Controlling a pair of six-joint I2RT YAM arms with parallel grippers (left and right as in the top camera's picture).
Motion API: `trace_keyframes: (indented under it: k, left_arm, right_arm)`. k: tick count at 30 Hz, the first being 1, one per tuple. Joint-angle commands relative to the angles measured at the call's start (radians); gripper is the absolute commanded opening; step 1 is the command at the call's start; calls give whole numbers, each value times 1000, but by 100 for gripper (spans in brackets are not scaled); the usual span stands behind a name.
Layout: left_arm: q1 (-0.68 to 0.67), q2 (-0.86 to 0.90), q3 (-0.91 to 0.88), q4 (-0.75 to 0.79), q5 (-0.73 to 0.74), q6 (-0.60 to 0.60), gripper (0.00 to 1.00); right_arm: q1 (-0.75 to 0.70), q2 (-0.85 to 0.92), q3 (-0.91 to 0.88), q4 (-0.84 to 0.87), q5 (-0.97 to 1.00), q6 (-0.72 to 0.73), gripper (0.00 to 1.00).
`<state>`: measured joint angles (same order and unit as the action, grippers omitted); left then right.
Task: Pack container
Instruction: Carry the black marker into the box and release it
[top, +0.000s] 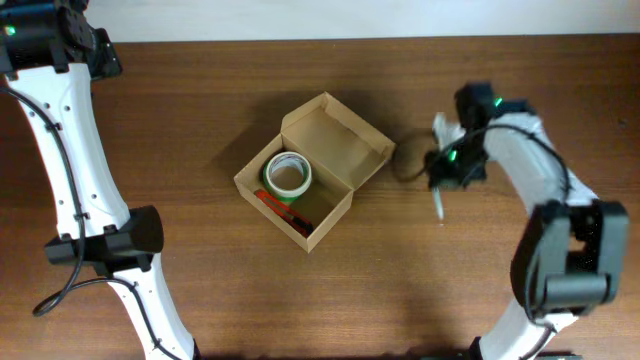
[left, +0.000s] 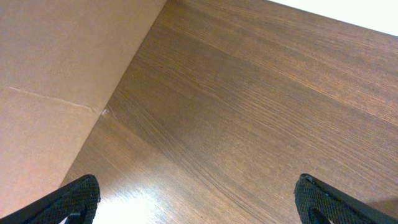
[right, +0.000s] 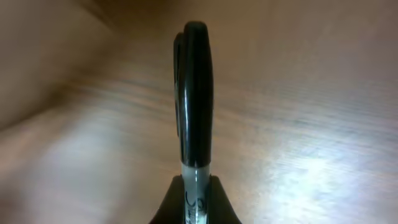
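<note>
The container (top: 335, 140) is a tan cardboard box standing open at the table's middle, its flap lid raised at the back right. Inside lie a green-and-white tape roll (top: 287, 175) and a red item (top: 275, 205). My right gripper (top: 447, 165) is to the right of the box and is shut on a marker (top: 438, 205). In the right wrist view the marker (right: 194, 93) has a black cap and a grey barrel and sticks out from the closed fingers (right: 196, 202) above the table. My left gripper (left: 199, 208) is open and empty over bare wood, far from the box.
A dark loop of the right arm's own cable hangs over the table between the box and my right gripper. A tan flat surface (left: 56, 93) fills the left of the left wrist view. The left arm (top: 75, 150) runs down the table's left side.
</note>
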<state>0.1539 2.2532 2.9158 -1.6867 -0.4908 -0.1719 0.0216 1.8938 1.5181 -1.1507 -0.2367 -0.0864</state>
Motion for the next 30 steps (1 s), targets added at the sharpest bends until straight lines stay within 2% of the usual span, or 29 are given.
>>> trace_keyframes:
  k: [1, 3, 4, 6, 9, 13, 19, 24, 30]
  left_arm:
    - [3, -28, 16, 0, -11, 10, 100]
    - [3, -28, 16, 0, -11, 10, 100]
    - [3, -28, 16, 0, -11, 10, 100]
    - [3, -28, 16, 0, -11, 10, 100]
    - [3, -28, 16, 0, -11, 10, 100]
    - [3, -28, 16, 0, -11, 10, 100]
    - [3, -28, 16, 0, -11, 10, 100]
    - [3, -28, 16, 0, -11, 10, 100]
    - [3, -28, 16, 0, -11, 10, 100]
  right_arm:
    - [14, -174, 254, -68, -93, -6, 4]
    - [32, -214, 399, -113, -92, -6, 4]
    - [63, -245, 564, -150, -89, -6, 4]
    - [108, -262, 696, -179, -88, -3, 4]
    - [193, -265, 804, -209, -74, 16, 4]
    - [334, -253, 791, -246, -1, 83, 4]
    - [549, -167, 653, -257, 279, 179, 4]
    - [648, -29, 561, -180, 294, 209, 4]
    - [686, 144, 544, -140, 292, 235, 4]
